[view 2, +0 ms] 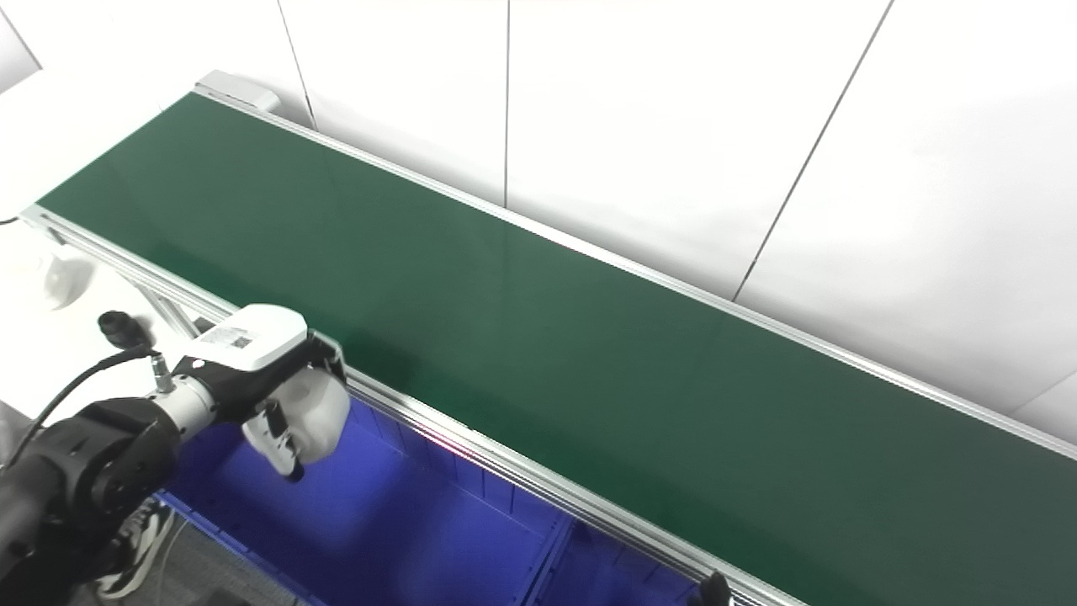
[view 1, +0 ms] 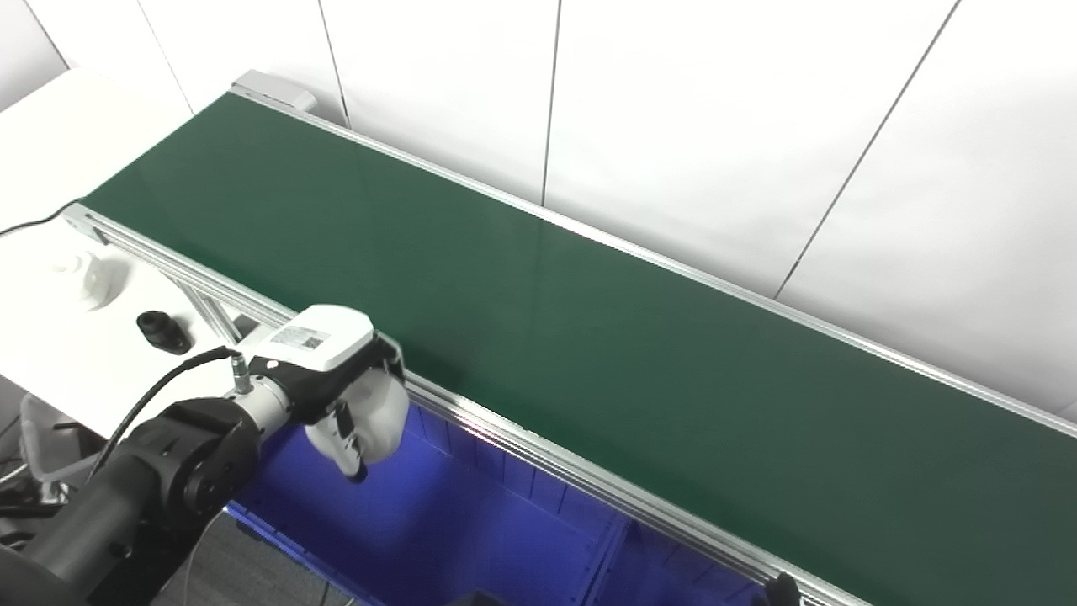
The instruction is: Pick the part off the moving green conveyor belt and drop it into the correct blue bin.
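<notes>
The green conveyor belt (view 1: 589, 337) runs diagonally from the upper left to the lower right, and no part shows on it. My left hand (view 1: 349, 396) hangs just off the belt's near rail, over the blue bin (view 1: 471, 522). Its fingers curl downward around a rounded white shape, and I cannot tell whether that is a held part or the hand's own shell. A small dark tip (view 1: 782, 589) pokes up at the bottom edge, seemingly from my right hand, with the rest out of frame.
On the white table (view 1: 50, 353) at the left lie a white part (view 1: 88, 278) and a black part (view 1: 164, 331). A divider (view 1: 610, 555) splits the blue bin into compartments. White wall panels stand behind the belt. A black cable (view 1: 160, 387) trails from my left wrist.
</notes>
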Robot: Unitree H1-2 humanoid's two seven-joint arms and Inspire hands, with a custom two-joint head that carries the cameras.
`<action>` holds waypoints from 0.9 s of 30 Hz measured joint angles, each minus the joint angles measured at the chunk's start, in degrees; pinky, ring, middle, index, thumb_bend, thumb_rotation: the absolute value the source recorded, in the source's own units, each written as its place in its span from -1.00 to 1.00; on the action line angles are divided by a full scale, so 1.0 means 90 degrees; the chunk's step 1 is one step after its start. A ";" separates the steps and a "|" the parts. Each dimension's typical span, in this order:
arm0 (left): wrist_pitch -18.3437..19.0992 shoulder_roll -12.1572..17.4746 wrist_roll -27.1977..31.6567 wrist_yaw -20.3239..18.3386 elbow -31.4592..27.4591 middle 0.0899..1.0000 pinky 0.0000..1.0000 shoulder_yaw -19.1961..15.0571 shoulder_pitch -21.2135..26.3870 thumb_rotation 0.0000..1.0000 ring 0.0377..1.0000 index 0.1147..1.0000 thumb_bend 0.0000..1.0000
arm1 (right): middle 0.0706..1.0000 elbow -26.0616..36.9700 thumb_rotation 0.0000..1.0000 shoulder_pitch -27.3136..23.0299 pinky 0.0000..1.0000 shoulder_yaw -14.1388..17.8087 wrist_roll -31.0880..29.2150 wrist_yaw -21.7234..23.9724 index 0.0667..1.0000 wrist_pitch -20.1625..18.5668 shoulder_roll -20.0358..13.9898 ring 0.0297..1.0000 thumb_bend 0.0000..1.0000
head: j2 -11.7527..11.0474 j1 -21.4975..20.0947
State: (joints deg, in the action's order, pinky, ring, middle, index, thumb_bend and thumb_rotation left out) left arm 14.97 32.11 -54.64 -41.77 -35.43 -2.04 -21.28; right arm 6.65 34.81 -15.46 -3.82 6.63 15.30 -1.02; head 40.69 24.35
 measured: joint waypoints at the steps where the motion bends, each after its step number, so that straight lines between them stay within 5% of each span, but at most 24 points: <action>1: 0.0081 0.0073 -0.0114 -0.0474 -0.0166 0.89 0.96 0.0050 0.0009 0.38 0.88 0.81 0.99 | 1.00 0.0000 1.00 0.0001 1.00 0.0001 0.0007 -0.0002 1.00 0.0000 0.0000 1.00 0.06 | 0.0000 0.0000; 5: 0.0340 0.0352 -0.0452 -0.1945 -0.0841 0.93 0.99 0.0020 0.0195 0.51 0.90 0.90 1.00 | 1.00 0.0001 1.00 0.0014 1.00 0.0000 0.0064 -0.0012 1.00 0.0000 0.0003 1.00 0.05 | 0.0000 0.0010; 13: 0.0687 0.0337 -0.0478 -0.3266 -0.1297 0.95 1.00 -0.0036 0.0553 0.45 0.94 0.94 1.00 | 1.00 0.0031 1.00 0.0045 1.00 -0.0001 0.0069 -0.0014 1.00 -0.0001 0.0016 1.00 0.05 | 0.0000 -0.0019; 16: 0.0832 0.0323 -0.0263 -0.3360 -0.1499 0.94 1.00 -0.0092 0.0684 0.45 0.94 0.91 1.00 | 1.00 0.0063 1.00 0.0046 1.00 -0.0002 0.0080 -0.0018 1.00 -0.0001 0.0028 1.00 0.04 | 0.0010 -0.0117; 18: 0.0960 0.0196 0.0221 -0.3281 -0.1624 0.88 0.94 -0.0346 0.0739 0.46 0.88 0.85 1.00 | 1.00 0.0069 1.00 0.0045 1.00 -0.0007 0.0103 -0.0025 1.00 -0.0002 0.0038 1.00 0.05 | 0.0039 -0.0311; 20: 0.1001 -0.0225 0.0981 -0.2670 -0.1635 0.80 0.84 -0.0803 0.0685 0.50 0.79 0.79 1.00 | 1.00 0.0069 1.00 0.0051 1.00 -0.0010 0.0158 -0.0056 1.00 -0.0002 0.0048 1.00 0.07 | 0.0088 -0.0518; 22: 0.0977 -0.0895 0.1871 -0.1909 -0.1598 0.79 0.52 -0.1214 0.0621 0.60 0.75 0.79 0.75 | 1.00 0.0067 1.00 0.0061 1.00 -0.0029 0.0233 -0.0098 1.00 -0.0006 0.0068 1.00 0.15 | 0.0195 -0.1109; 23: 0.0917 -0.1273 0.2347 -0.1537 -0.1524 0.79 0.51 -0.1386 0.0569 0.66 0.75 0.79 0.67 | 1.00 0.0067 1.00 0.0064 1.00 -0.0054 0.0252 -0.0111 1.00 -0.0008 0.0085 0.99 0.22 | 0.0195 -0.1113; 25: 0.0707 -0.1968 0.3218 -0.0848 -0.1302 0.77 0.58 -0.1655 0.0440 0.74 0.73 0.79 0.58 | 1.00 0.0067 0.97 0.0064 1.00 -0.0116 0.0318 -0.0133 1.00 -0.0013 0.0142 0.94 0.36 | 0.0380 -0.2347; 27: 0.0395 -0.2731 0.4154 -0.0161 -0.0970 0.76 0.64 -0.1821 0.0260 0.74 0.72 0.79 0.54 | 1.00 0.0067 0.94 0.0076 1.00 -0.0190 0.0394 -0.0203 1.00 -0.0017 0.0249 0.91 0.41 | 0.0410 -0.2539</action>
State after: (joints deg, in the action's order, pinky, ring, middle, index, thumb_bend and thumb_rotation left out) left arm 18.52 7.52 -17.26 -43.22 -44.16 -18.44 -18.94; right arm 7.25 35.50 -17.17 -0.27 4.80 15.15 1.22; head 44.38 1.49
